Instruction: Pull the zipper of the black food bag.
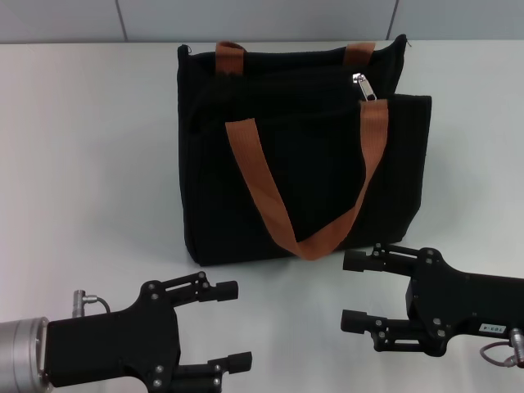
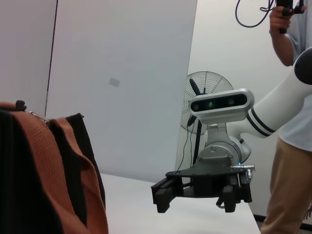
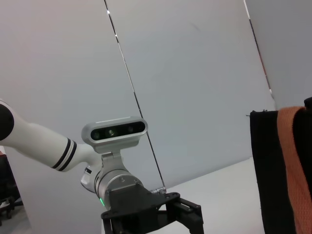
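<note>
Hovering open left tool (image 1: 232,326), right tool (image 1: 354,291), zipper (image 1: 365,88) seemingly closed

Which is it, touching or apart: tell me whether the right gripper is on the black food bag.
Apart. In the head view the right gripper, jaws open, sits in front of the black food bag, with bare white table showing between its fingertips and the bag's base.

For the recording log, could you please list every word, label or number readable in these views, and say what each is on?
Small white label on the right claw body, head view: characters too small and blurred to read.
Black food bag, its zipper and the left claw: no text visible.
Wrist views: no readable text.
</note>
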Controlling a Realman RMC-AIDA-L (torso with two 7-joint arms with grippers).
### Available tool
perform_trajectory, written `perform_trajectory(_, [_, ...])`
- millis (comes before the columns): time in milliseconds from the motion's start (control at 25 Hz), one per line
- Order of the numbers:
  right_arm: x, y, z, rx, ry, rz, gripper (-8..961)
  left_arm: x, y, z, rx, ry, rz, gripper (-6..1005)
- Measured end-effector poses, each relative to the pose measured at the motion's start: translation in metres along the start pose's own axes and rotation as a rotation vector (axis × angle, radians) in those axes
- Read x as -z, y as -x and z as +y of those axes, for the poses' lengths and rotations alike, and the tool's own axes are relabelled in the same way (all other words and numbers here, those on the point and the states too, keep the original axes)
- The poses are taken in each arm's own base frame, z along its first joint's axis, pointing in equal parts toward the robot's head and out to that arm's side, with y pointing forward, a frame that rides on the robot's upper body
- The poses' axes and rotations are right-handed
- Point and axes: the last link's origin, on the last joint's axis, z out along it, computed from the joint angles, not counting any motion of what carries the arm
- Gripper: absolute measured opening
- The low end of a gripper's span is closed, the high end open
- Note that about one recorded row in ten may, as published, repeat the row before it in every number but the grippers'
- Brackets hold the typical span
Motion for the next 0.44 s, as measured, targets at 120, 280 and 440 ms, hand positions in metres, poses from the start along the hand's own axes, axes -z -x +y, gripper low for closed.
perform_trajectory(120, [-0.0010, -0.0003, -0.0003, -0.002, -0.001, 0.000, 768, -0.0009, -0.0001, 0.0001, 0.000, 0.002, 0.001, 783])
perform_trajectory(280, [-0.0010, -0.0007, -0.0002, -0.003, -0.003, -0.001, 768, -0.0020, -0.0008, -0.0004, -0.004, 0.004, 0.002, 783])
perform_trajectory(440, [-0.0009, -0.0009, 0.0000, -0.005, -0.004, -0.002, 768, -0.0028, -0.0013, -0.0009, -0.006, 0.006, 0.003, 783])
